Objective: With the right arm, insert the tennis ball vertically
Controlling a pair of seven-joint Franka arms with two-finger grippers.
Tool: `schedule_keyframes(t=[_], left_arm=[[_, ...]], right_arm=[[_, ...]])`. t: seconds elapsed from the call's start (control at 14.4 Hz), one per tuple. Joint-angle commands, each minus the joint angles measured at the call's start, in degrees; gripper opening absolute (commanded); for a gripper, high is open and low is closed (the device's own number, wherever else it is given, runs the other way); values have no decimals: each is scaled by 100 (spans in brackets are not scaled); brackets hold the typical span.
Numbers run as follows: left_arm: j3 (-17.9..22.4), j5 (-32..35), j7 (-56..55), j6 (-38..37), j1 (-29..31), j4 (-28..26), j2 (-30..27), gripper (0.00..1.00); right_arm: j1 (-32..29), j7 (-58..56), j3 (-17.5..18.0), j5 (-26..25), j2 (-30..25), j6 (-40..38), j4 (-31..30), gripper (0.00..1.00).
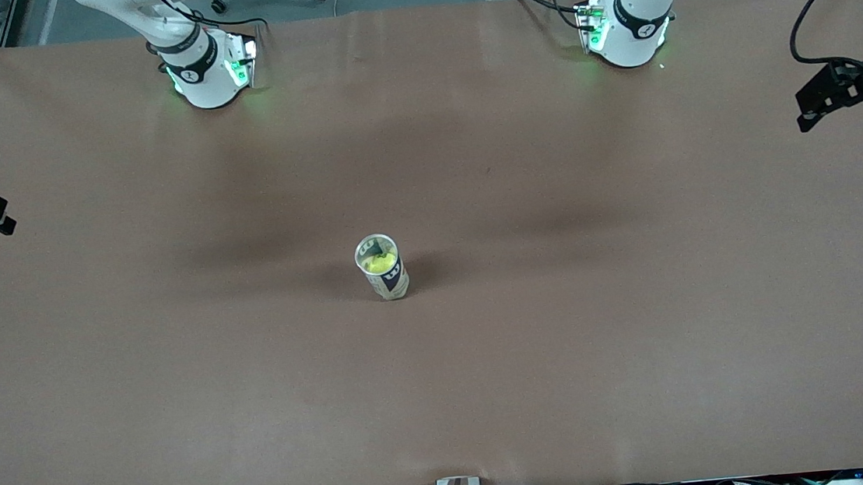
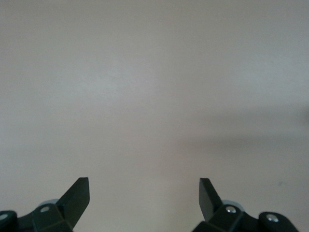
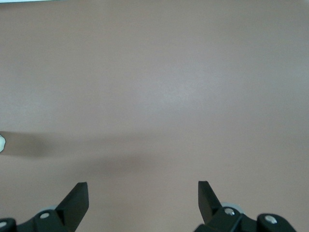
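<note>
A clear tennis ball can [image 1: 388, 281] with a dark label stands upright at the middle of the brown table [image 1: 565, 340]. A yellow-green tennis ball [image 1: 381, 263] sits inside it, seen through the open top. My right gripper [image 1: 7, 215] hangs over the right arm's end of the table, far from the can. It is open and empty in the right wrist view [image 3: 143, 189]. My left gripper [image 1: 803, 110] hangs over the left arm's end of the table and is moving. It is open and empty in the left wrist view [image 2: 144, 186]. Both wrist views show bare table under the fingers.
The two arm bases [image 1: 207, 71] [image 1: 627, 26] stand along the table edge farthest from the front camera. A small white thing [image 3: 1, 143] shows at the rim of the right wrist view; I cannot tell what it is.
</note>
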Motion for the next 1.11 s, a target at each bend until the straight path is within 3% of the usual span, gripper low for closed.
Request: schedule_keyframes(t=[0.0,1.04], left_arm=[[18,-188,-92,-18,-62,-254,-197,100],[-96,-443,-329,-88,-79,-298,-135,100]], right_arm=[[-83,-18,35,87,-184,-1,-213,100],[-74,-44,44,79,-158,26,-152,100]])
